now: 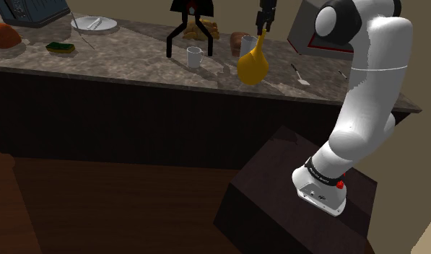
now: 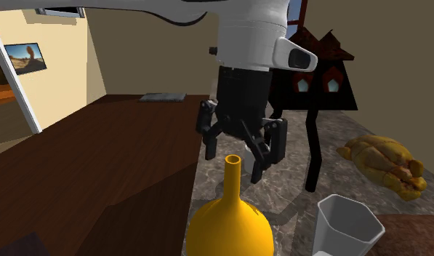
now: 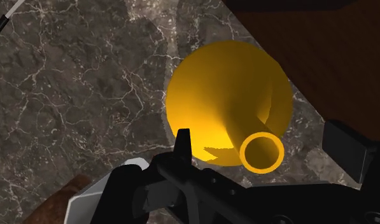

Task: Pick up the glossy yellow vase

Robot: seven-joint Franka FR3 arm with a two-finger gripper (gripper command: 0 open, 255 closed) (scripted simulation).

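Gripper (image 2: 234, 164): fingers spread wide, nothing in them, pointing straight down at the table (image 3: 74, 95).
Vase (image 3: 220, 95): glossy yellow, right below the gripper, standing on the table.
Wrist view: you look down the vase's open neck; its mouth sits between the two fingers, touching neither.
Second exterior view: white cup (image 2: 346, 225) just beside the vase, chicken (image 2: 386, 166) further out.
Shoulder view: arm (image 1: 365, 94) climbs steeply from the stand (image 1: 279, 195), gripper hanging above the vase.
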